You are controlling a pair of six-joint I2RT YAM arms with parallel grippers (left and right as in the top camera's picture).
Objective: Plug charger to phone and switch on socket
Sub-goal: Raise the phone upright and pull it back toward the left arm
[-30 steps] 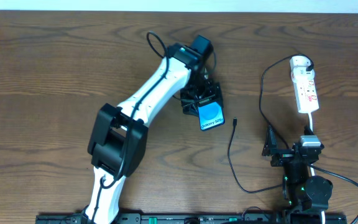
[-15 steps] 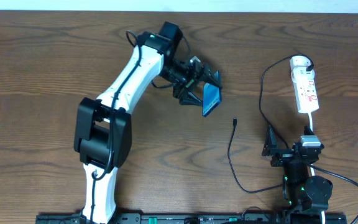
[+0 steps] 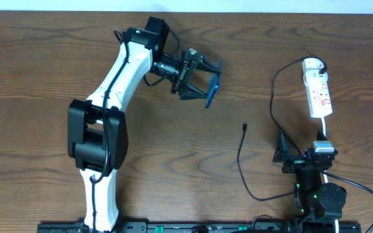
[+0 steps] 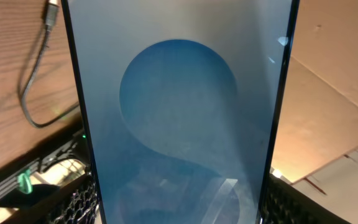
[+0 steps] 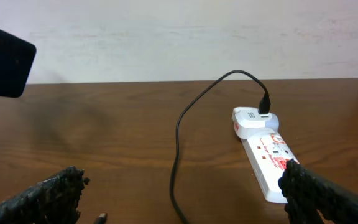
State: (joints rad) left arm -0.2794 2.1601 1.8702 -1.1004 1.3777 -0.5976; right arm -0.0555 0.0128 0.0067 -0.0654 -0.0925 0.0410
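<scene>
Right hand point(image 5: 182, 186) was spread wide, its black fingers point(image 5: 48, 193) low in both corners. On the brown surface point(image 5: 104, 124) the white socket point(image 5: 267, 162) lay at right. The charger point(image 5: 179, 134) arched off the far-end adapter point(image 5: 250, 121) and ran down toward the camera. Upper left, the phone point(image 5: 2, 59) showed dark, up off the surface.

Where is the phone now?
Overhead view: the phone is held between the left fingers, upper middle of the table, up and left of the charger tip.
</scene>
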